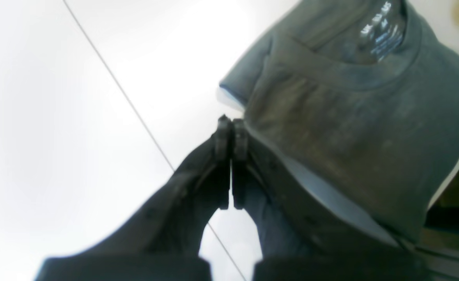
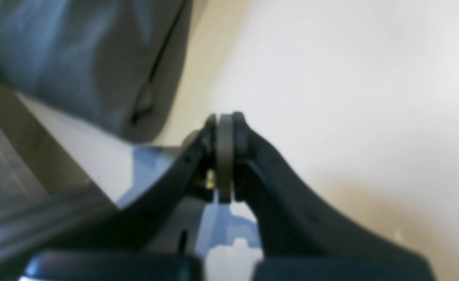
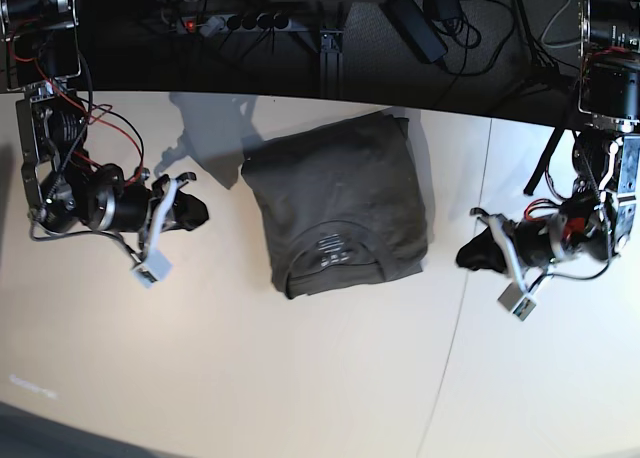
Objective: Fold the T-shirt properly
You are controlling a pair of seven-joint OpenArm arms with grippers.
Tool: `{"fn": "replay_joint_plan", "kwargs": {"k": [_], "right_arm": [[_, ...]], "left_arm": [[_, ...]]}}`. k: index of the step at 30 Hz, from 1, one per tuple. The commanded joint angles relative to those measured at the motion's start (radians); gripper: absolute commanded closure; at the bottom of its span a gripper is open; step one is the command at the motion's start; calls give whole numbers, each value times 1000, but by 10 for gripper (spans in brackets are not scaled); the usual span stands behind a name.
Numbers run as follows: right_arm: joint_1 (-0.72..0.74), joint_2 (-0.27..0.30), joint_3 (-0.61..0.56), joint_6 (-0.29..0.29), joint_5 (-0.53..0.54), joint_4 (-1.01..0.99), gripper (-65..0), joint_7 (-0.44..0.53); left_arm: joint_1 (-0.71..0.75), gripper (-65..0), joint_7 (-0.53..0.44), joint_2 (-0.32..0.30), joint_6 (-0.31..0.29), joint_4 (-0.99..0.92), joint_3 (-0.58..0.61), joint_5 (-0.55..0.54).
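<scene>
the t-shirt (image 3: pixel 340 206) lies folded into a compact rectangle in the middle of the pale table (image 3: pixel 250 378), near its far edge, with the collar (image 3: pixel 335 268) turned toward the near side and a small white label (image 3: pixel 333 250) showing inside the neck. the left gripper (image 3: pixel 478 252) is to the right of the shirt in the base view, apart from the cloth, and its jaws are pressed together with nothing between them. the right gripper (image 3: pixel 190 210) is on the other side, also apart from the shirt, its jaws closed and holding nothing. a thin seam line (image 3: pixel 452 348) runs across the table beside the left gripper.
</scene>
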Motion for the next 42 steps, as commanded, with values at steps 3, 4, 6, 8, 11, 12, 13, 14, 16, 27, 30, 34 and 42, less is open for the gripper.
{"fn": "replay_joint_plan", "kwargs": {"k": [3, 4, 6, 8, 11, 12, 13, 14, 16, 27, 30, 34, 42], "right_arm": [[73, -31, -35, 88, 10, -50, 0, 16], [85, -42, -56, 88, 7, -69, 0, 16], [98, -60, -101, 88, -8, -93, 0, 16], [97, -70, -142, 88, -12, -96, 0, 16], [94, -80, -178, 88, -8, -96, 0, 1], [93, -85, -179, 87, 1, -96, 0, -10], [92, -91, -179, 88, 18, -96, 0, -23], [91, -99, -179, 88, 32, -96, 0, -40], [81, -117, -179, 88, 52, -93, 0, -59], [-22, -157, -134, 88, 60, -39, 0, -64], [-43, -144, -87, 88, 61, 1, 0, -87], [-97, -61, -75, 88, 65, 36, 0, -93], [-349, 82, -60, 88, 74, 198, 0, -93]], "left_arm": [[27, 0, -35, -11, -10, 9, -6, 6], [40, 0, -35, -7, -10, 9, -6, 8], [58, 0, -39, 4, -10, 9, -6, 28], [69, 0, -49, 29, -10, 8, -6, 59], [65, 0, -73, 87, -10, 7, -5, 126], [65, 0, -88, 104, -10, 6, -5, 146], [65, 0, -97, 120, -10, 5, -5, 163], [65, 0, -103, 134, -10, 3, -3, 171], [59, 0, -121, 149, -10, -7, 11, 179], [-66, 0, -126, 126, -10, -29, 87, 225], [-73, 0, -42, 87, -10, -29, 82, 142], [-53, 0, 77, 2, -10, -23, 68, -39], [254, 0, 84, -163, -10, 293, -69, -94]]}}
